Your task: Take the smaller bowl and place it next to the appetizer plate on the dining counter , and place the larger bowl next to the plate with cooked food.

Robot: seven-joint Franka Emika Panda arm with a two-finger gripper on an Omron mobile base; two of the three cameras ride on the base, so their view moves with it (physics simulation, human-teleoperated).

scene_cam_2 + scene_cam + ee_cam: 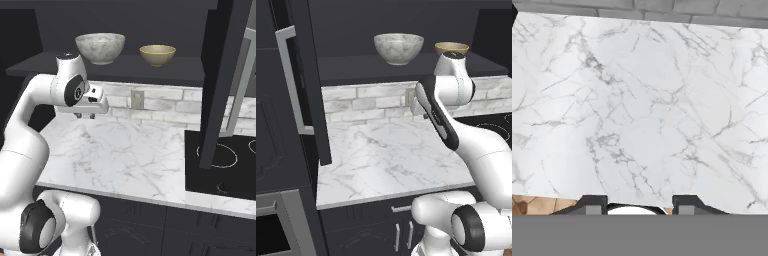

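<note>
- Facing a wall table (386,155) of white grey-veined marble under dark cabinets, backed by pale brick tile; surface directly below the arm bare, hence nothing to grasp at table height.
- Noted at the right of that table in the right base view: black cooktop (220,165) with ring burners, well apart from the hand.
- Standing open on either side: dark cabinet door (303,85) with long grey handle, swung outward, apparently to expose the shelf behind it.
- Recorded above the tile: dark shelf (125,64) carrying both bowls, side by side and apart, upright, mouths up.
- Larger bowl (398,48), marbled white-grey, wide and deep, resting on the shelf, untouched.
- Smaller bowl (157,54), glossy golden-tan, resting on the same shelf beside the larger one; in the left base view partly masked by the arm's upper joint.
- Gripper (86,116) held below shelf level and above the table, pointing down at the marble, as confirmed by the hand view; judged not yet lined up with either bowl.
- Fingers (592,204) partly apart, clamped on nothing, marble visible beyond them.
- Assessed: pickup not begun; hand needs raising and turning toward the shelf.
</note>
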